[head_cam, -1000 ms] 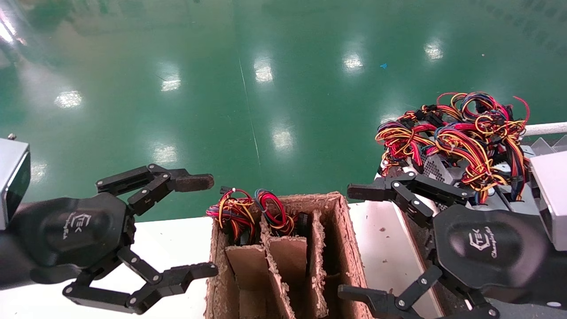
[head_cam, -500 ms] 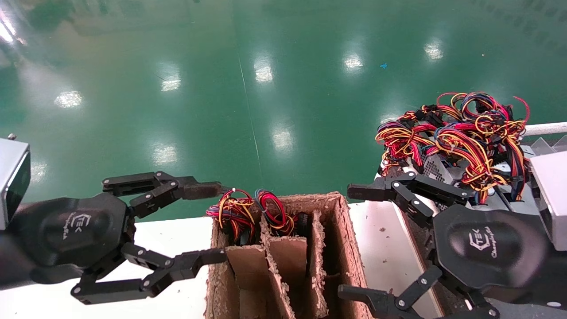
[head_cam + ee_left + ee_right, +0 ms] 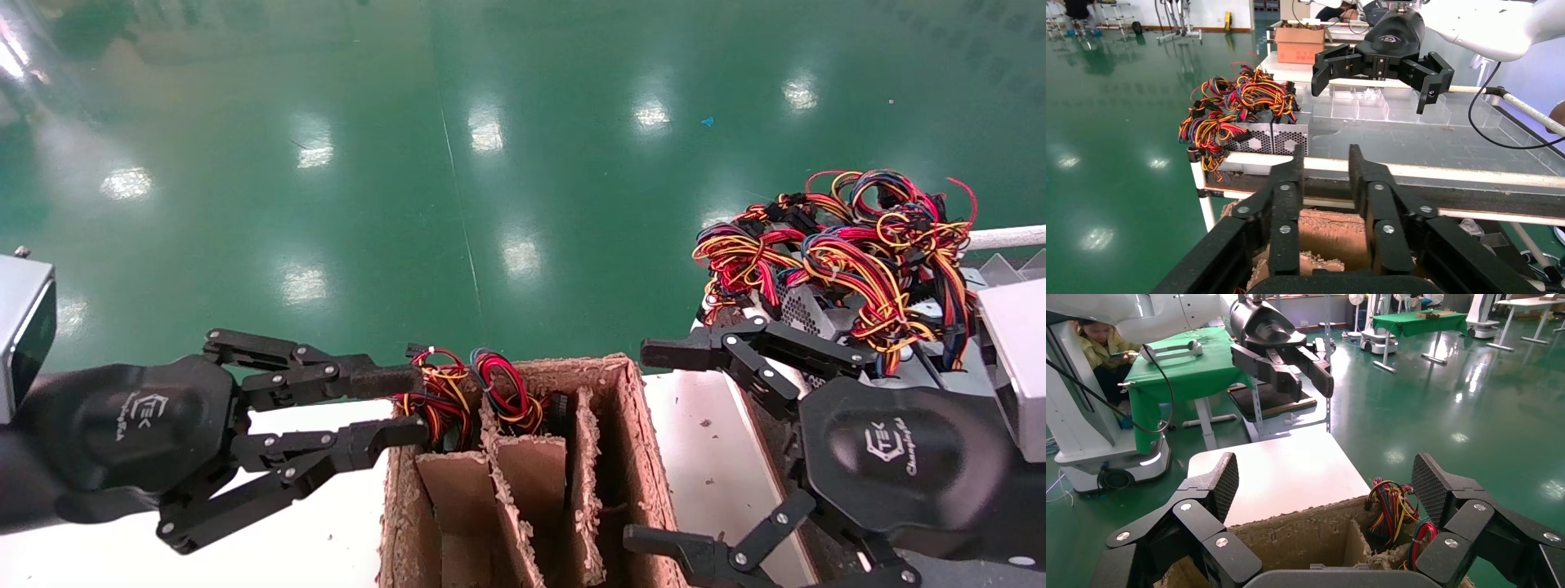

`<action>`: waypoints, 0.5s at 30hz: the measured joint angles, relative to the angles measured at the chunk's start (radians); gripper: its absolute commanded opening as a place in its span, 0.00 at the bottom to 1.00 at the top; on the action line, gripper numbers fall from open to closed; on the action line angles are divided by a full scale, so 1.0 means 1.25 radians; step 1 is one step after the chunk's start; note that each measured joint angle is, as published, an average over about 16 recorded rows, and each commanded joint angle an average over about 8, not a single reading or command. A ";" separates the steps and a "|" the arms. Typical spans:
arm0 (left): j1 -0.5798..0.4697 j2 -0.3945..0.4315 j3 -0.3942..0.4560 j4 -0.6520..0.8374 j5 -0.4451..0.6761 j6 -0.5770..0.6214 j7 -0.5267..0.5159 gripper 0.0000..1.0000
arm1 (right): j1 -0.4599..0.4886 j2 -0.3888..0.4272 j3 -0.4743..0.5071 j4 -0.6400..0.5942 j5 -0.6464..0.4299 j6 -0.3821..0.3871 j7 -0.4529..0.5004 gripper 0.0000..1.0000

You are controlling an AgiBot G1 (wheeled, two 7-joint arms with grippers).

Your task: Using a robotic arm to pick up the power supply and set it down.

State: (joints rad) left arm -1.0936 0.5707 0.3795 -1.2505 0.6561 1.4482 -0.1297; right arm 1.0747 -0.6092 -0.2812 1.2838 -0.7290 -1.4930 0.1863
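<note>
Only the looped red and blue wires of the power supply [image 3: 502,390] show, standing in the second slot of the brown cardboard divider box [image 3: 631,425]; its grey body is hidden. The same wires appear in the right wrist view [image 3: 1423,538]. My left gripper [image 3: 413,406] hovers at the box's left wall beside the red-yellow-black bundle [image 3: 437,394]. Its fingers are narrowed to a small gap, open, with nothing between them [image 3: 1324,160]. My right gripper [image 3: 651,445] hangs wide open and empty over the box's right side [image 3: 1324,471].
A heap of like units with red-yellow wire tangles [image 3: 833,253] lies on the cart at right [image 3: 1242,104]. The box stands on a white table [image 3: 327,535] whose far edge drops to green floor. Clear tray dividers [image 3: 1364,107] sit to the right of the heap.
My left gripper has stayed at the box's left wall and its fingers have closed from wide open to a narrow gap. The right arm has not moved.
</note>
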 measured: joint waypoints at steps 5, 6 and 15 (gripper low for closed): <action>0.000 0.000 0.000 0.000 0.000 0.000 0.000 0.00 | 0.000 0.000 0.000 0.000 0.000 0.000 0.000 1.00; 0.000 0.000 0.000 0.000 0.000 0.000 0.000 0.00 | 0.000 0.000 0.000 0.000 0.000 0.000 0.000 1.00; 0.000 0.000 0.000 0.000 0.000 0.000 0.000 0.64 | 0.000 0.000 0.000 0.000 0.000 0.000 0.000 1.00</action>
State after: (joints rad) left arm -1.0936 0.5707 0.3795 -1.2505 0.6561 1.4482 -0.1297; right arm 1.0747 -0.6093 -0.2812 1.2837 -0.7294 -1.4930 0.1863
